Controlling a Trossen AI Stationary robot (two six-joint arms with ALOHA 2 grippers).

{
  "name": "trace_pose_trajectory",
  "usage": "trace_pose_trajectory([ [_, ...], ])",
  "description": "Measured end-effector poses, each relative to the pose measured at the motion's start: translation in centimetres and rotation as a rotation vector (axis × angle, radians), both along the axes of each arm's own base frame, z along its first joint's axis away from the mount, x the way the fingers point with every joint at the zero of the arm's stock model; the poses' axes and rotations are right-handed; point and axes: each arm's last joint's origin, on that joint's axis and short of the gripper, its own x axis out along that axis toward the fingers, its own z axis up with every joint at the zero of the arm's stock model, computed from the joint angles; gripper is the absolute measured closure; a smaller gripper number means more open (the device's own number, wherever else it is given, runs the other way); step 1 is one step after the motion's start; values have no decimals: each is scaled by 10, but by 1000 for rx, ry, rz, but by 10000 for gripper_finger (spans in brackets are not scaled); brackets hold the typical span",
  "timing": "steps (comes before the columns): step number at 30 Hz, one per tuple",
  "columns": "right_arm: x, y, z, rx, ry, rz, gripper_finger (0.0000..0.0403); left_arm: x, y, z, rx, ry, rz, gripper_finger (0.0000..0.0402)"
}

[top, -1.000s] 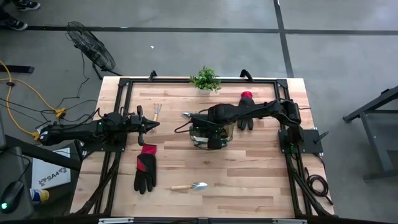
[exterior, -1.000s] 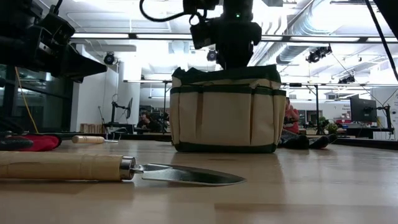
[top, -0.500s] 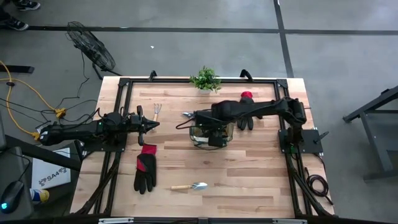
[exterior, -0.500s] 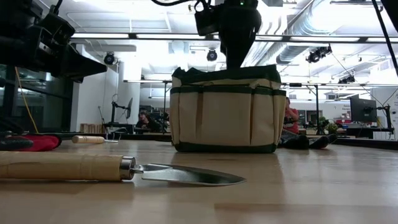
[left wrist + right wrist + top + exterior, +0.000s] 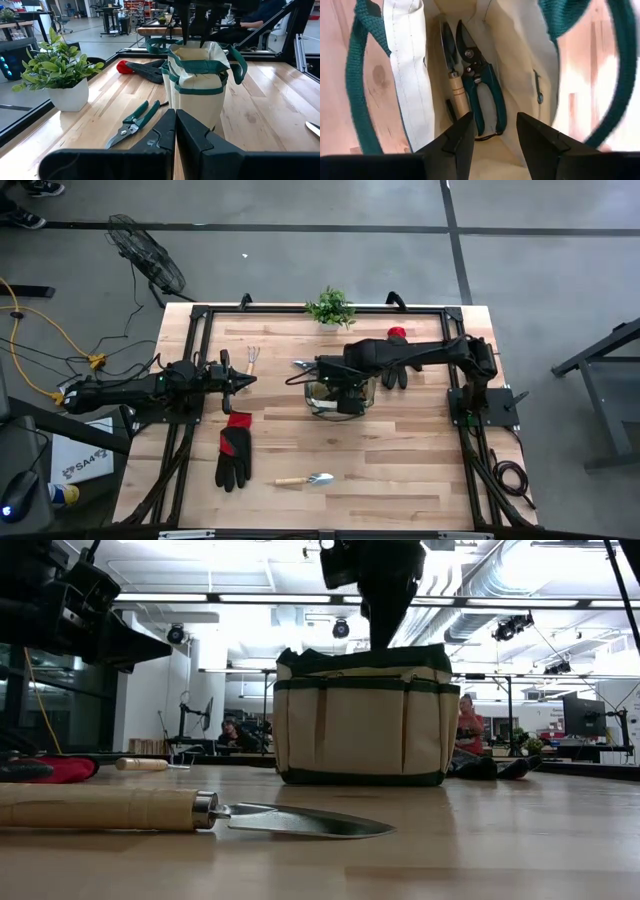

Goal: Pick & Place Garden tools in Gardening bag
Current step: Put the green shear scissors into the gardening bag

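While the right gripper hangs directly above the mouth of the gardening bag, its fingers stand apart with nothing between them; the right wrist view looks straight down into the bag, where teal-handled pruning shears and a wooden-handled trowel lie side by side on the bottom. The bag sits upright near the middle of the tabletop, loop handles splayed outward. At about 12 o'clock from the bag stands a small potted plant; a second pair of pruning shears lies just beside the bag at roughly 10 o'clock. A black glove with red cuff lies at 2 o'clock from the bag, partly under the right arm. At 8 o'clock, well apart from the bag, lies another black glove with red cuff, and at 6 o'clock a wooden-handled trowel rests flat near the front edge. A small hand rake lies at 9 to 10 o'clock, near the left gripper, which is closed and empty, hovering over the left side of the tabletop and pointing toward the bag.
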Motion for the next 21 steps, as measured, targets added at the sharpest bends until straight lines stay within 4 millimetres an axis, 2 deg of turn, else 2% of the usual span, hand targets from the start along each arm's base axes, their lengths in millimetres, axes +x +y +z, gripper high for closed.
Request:
trace_pose_trajectory([
  [10,-20,-2,35,-62,-106,-51,263,0,0,0,0,0,0,391],
  [21,-32,-2,51,-45,-157,-114,263,0,0,0,1,-2,0,391],
])
